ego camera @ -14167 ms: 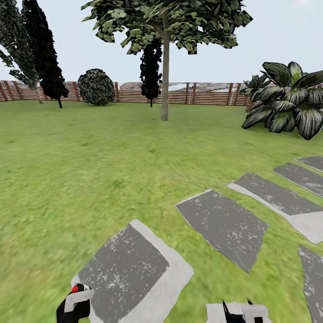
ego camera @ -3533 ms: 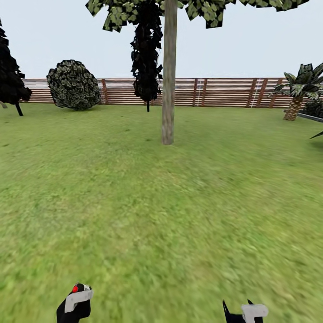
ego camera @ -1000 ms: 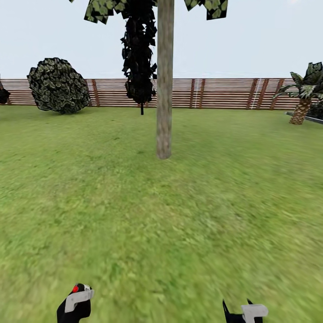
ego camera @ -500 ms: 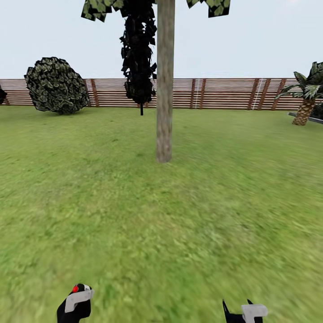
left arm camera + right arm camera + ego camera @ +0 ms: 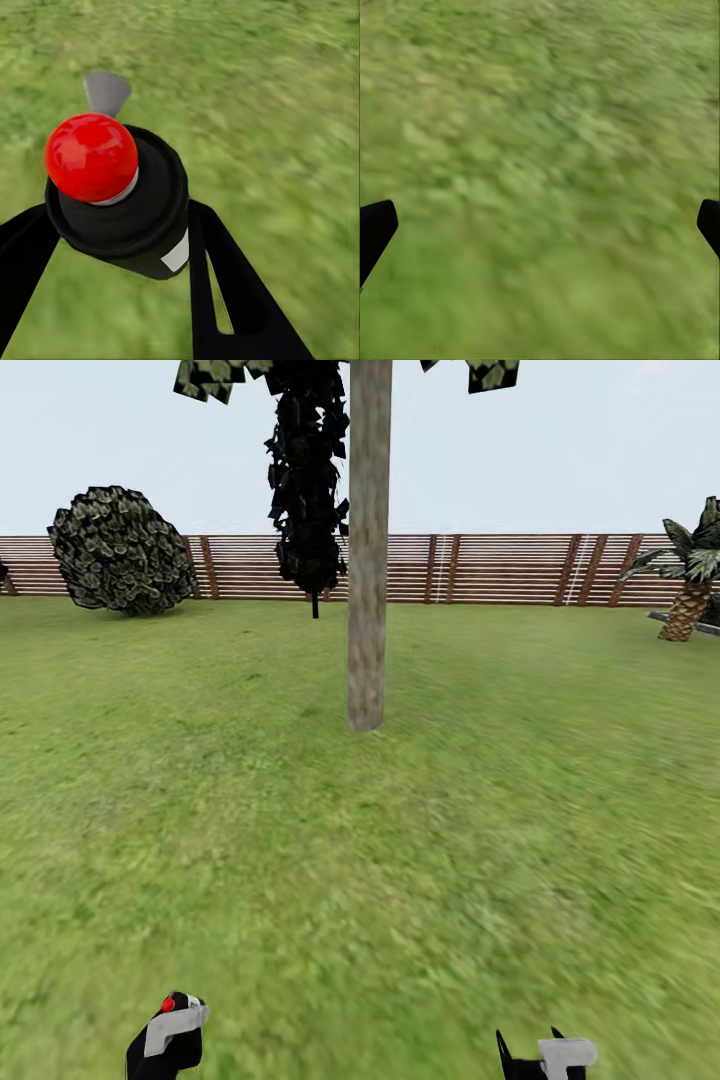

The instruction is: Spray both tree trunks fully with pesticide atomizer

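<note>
Progress toward the tree trunk: looms a touch larger and lower in the head view than half a second ago, and far larger than fourteen seconds back, when paving slabs lay underfoot. Whole scene shifted with it, so read as the base rolling forward across the lawn, not as anything in the garden moving.

Left jaws clenched on the pesticide atomizer: black body gripped between both fingers, red knob on top, grey nozzle jutting out beyond it over the grass. Same atomizer seen low at the left of the head view. Right jaws released and spread wide, grasping nothing, with blurred grass between them.

Trunk upright, almost dead ahead but well apart from the arms; bark plain mottled grey-beige. Behind it, dark thin tree, round bush, slat fence and, far right, short palm.

Judged as pickup done and spraying not yet begun. Probably calls for more driving, then raising the left arm and aiming the nozzle at the bark.
</note>
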